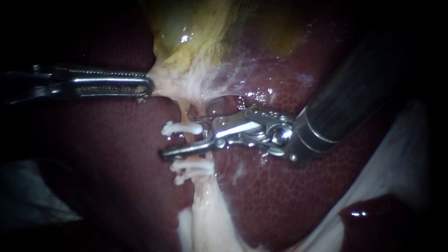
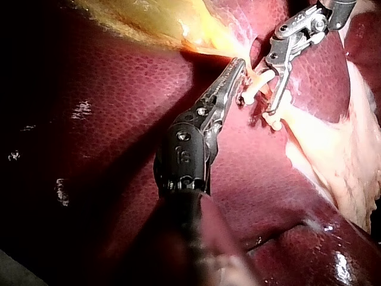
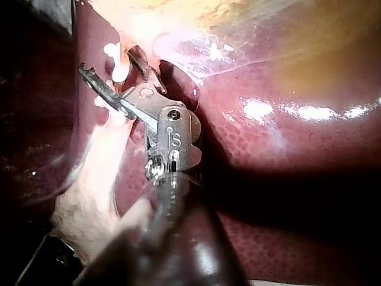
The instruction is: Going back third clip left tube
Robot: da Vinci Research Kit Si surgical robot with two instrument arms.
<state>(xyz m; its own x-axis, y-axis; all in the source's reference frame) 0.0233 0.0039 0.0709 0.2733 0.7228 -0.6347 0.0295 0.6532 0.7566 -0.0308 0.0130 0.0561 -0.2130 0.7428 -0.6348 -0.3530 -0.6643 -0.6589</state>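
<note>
1. Left instrument (image 1: 147,86): shaft ran in from the left in the endoscope view. Its end effector was clamped on the pale tissue (image 1: 172,81) just below the gallbladder (image 1: 184,28), w/ no gap btwn the jaws.
2. Left wrist view showed the same grip: the closed tip was buried in pale-yellow tissue at the gallbladder's edge.
3. Right instrument (image 1: 185,138): shaft ran in from the upper right. Its end effector was wide open & held nothing, w/ one jaw above and the other reaching further out below.
4. The tube (image 1: 189,137) was a pale strand running down from the pale tissue across the dark red liver (image 1: 280,186). It passed thru the gap btwn the open jaws, gripped by neither.
5. Upper clip (image 1: 179,127): white, set across the tube, just ahead of the upper jaw's tip. Couldn't tell if they touched.
6. Lower clips (image 1: 186,170): two white ones close together, across the tube just under the lower jaw.
7. Right wrist view: the jaws stood spread in a V beside the tube, w/ liver on both sides.
</note>
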